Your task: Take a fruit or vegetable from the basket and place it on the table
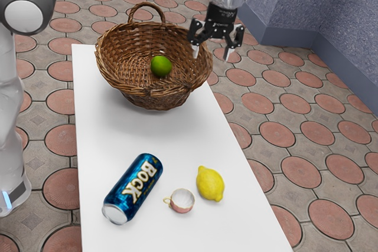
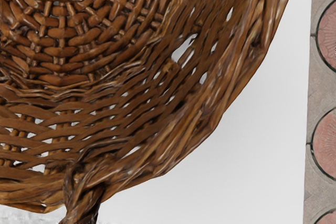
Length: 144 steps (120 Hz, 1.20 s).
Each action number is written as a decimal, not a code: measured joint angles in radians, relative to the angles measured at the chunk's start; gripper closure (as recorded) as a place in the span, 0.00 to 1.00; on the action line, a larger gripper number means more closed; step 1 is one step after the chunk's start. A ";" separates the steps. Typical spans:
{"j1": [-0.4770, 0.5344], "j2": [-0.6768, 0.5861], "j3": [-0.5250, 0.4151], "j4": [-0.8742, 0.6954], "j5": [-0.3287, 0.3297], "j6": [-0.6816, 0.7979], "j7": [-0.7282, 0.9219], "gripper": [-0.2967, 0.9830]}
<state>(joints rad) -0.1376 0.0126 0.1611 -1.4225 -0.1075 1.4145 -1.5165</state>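
Nearest, on a white table [image 1: 171, 137], a blue Bock can [image 1: 133, 188] lies on its side, a small pink and white cup [image 1: 182, 200] just beside it with its handle toward the can. A yellow lemon [image 1: 210, 183] rests past the cup, toward the exterior view's right. All three sit well apart from the basket, so they probably won't hinder the reach, though they take up room where a fruit might be set down.

Farther back stands a brown wicker basket [image 1: 156, 94], wide-mouthed, with an arched handle [image 1: 146, 6] at its far side. A green lime [image 1: 160, 66] is inside, low down, likely cradled by the sloping walls (a natural resting place for anything round).

The black gripper [image 1: 211, 56] hangs empty near the rim at the exterior view's right, its two fingers spread apart, presumably to go around the lime. It seems off to one side; the next move should center it over the fruit, then lower it without catching the woven rim.

Beyond are a tiled floor [image 1: 313, 137] and a blue-gray wall [image 1: 295, 4].
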 joint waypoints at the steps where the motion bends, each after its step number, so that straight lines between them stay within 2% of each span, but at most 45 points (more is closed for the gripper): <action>1: 0.002 0.000 -0.001 0.000 0.000 0.002 -0.012 0.23; 22: 0.031 -0.002 -0.010 0.001 0.001 0.037 -0.207 0.23; 38: 0.022 -0.040 0.009 0.001 0.003 0.047 -0.146 0.23; 56: -0.044 -0.051 0.090 -0.006 -0.017 0.029 0.116 0.23; 72: -0.027 -0.020 0.127 -0.003 0.049 0.021 0.441 0.23; 85: -0.011 0.031 0.177 -0.025 0.075 0.036 0.710 0.23; 91: 0.027 0.059 0.198 -0.028 0.080 0.055 0.828 0.23; 104: 0.191 0.117 0.197 -0.018 0.063 0.105 1.072 0.23; 114: 0.205 0.127 0.167 -0.018 0.049 0.135 1.244 0.23; 129: 0.182 0.080 0.160 -0.089 0.041 0.184 1.462 0.23; 138: 0.175 -0.061 0.164 -0.271 0.039 0.240 1.570 0.23; 144: 0.185 -0.112 0.165 -0.342 0.038 0.275 1.635 0.23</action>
<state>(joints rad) 0.0479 -0.0995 0.3263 -1.7649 -0.0690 1.6892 0.1183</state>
